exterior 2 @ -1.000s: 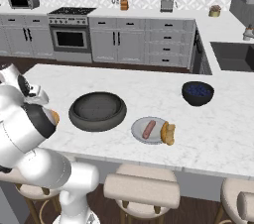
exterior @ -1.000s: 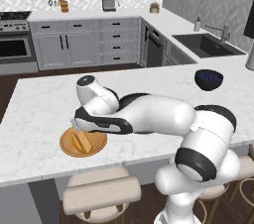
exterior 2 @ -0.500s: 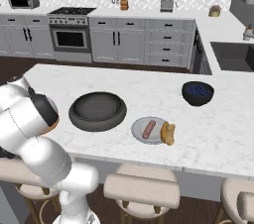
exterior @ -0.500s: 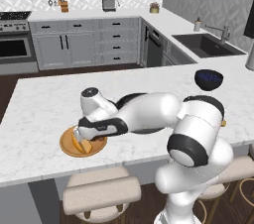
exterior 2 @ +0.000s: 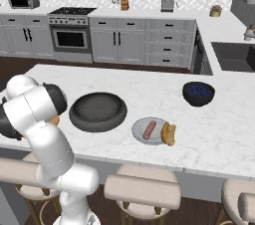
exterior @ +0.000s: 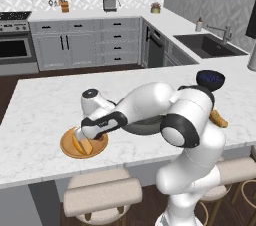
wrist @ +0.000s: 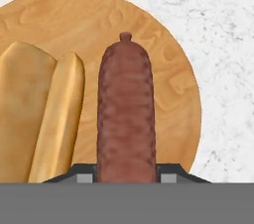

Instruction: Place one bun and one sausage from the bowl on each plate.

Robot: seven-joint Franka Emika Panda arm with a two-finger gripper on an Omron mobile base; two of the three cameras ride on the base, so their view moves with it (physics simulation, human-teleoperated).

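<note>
The gripper (wrist: 126, 176) is clamped on a sausage (wrist: 126, 114), whose near end sits between the jaws while the rest runs out over the wooden plate (wrist: 168, 84). A bun (wrist: 42, 114) lies on that plate just beside the sausage. The plate (exterior: 67, 146) sits near the counter's (exterior: 40, 110) front edge.

Grey cabinets (exterior 2: 124, 45), white marble island (exterior 2: 219, 134)
</note>
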